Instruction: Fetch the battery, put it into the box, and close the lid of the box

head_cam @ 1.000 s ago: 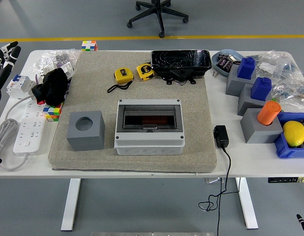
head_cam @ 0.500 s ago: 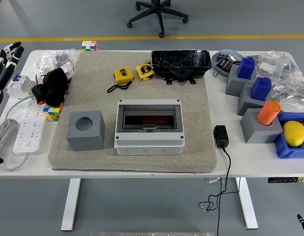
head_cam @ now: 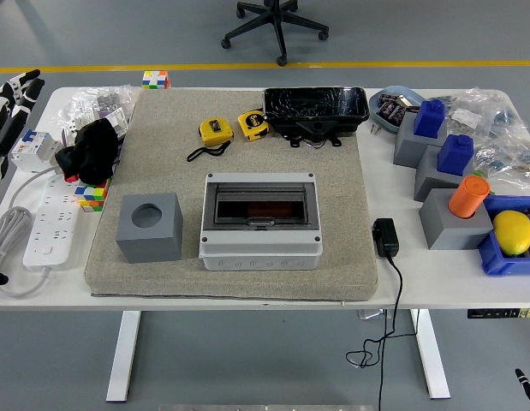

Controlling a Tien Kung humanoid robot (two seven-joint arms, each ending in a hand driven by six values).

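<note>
My left hand, fingers loosely spread and empty, hovers at nine o'clock; the box lies toward four o'clock.

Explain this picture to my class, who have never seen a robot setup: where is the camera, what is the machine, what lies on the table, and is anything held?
The camera sits high on a humanoid robot, looking down over a white table. Its left hand, white and black, shows at the left edge, holding nothing that I can see. Only a tip of the right arm shows at the bottom right corner. On a grey mat lie a grey box with its dark see-through lid down, a grey cube with a round hole and two yellow tape measures. A power strip lies left.
</note>
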